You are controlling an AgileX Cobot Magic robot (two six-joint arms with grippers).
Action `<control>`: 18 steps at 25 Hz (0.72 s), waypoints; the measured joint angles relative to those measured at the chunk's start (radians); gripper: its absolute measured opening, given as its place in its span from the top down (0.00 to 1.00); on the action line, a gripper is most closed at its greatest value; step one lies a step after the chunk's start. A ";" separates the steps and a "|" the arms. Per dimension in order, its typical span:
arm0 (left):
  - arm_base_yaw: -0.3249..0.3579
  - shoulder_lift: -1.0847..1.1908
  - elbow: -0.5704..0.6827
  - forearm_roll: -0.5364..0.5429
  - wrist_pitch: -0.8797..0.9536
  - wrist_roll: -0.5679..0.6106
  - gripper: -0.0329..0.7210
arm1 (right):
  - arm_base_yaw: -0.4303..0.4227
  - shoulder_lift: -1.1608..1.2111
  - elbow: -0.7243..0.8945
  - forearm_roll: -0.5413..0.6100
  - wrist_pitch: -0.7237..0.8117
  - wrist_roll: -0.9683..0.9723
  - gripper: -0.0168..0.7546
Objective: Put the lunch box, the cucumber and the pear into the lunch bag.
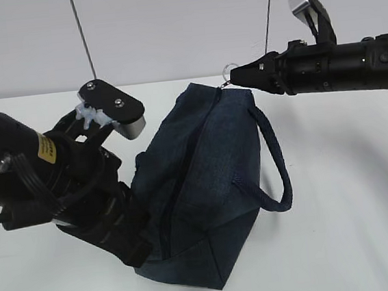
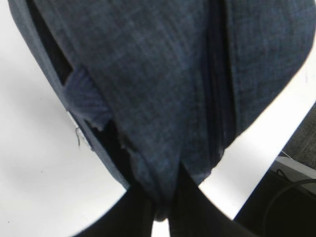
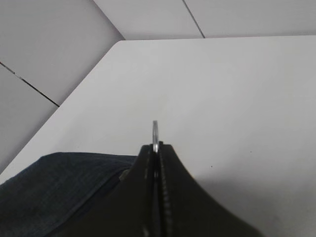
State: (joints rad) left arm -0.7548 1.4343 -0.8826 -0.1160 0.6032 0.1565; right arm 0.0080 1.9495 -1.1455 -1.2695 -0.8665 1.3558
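Right hand (image 1: pixel 237 77) pinches ring pull (image 1: pixel 229 70); left hand (image 2: pixel 160 215) grips lunch bag (image 1: pixel 204 179).

We see the lunch bag (image 1: pixel 205 186) on the table (image 1: pixel 354 240) at centre, left gripper (image 1: pixel 139 250) at its seven o'clock end, right gripper (image 1: pixel 237 78) at its one o'clock end, ring pull (image 1: pixel 228 69) between the jaws.

Black arms: the left arm (image 1: pixel 39 181) bears a yellow label (image 1: pixel 46 147), cables, screws.
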 joint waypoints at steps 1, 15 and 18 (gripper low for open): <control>0.000 0.000 0.000 0.000 0.000 0.000 0.95 | -0.006 0.000 0.000 -0.003 -0.002 0.005 0.98; 0.000 -0.039 -0.014 0.000 0.021 0.000 0.67 | -0.031 0.006 -0.014 -0.096 -0.146 0.050 0.98; 0.000 -0.042 -0.045 0.000 0.026 0.000 0.50 | -0.031 0.006 -0.014 -0.100 -0.156 0.052 0.98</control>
State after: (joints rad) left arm -0.7548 1.3919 -0.9273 -0.1160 0.6287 0.1565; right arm -0.0234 1.9557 -1.1598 -1.3698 -1.0229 1.4076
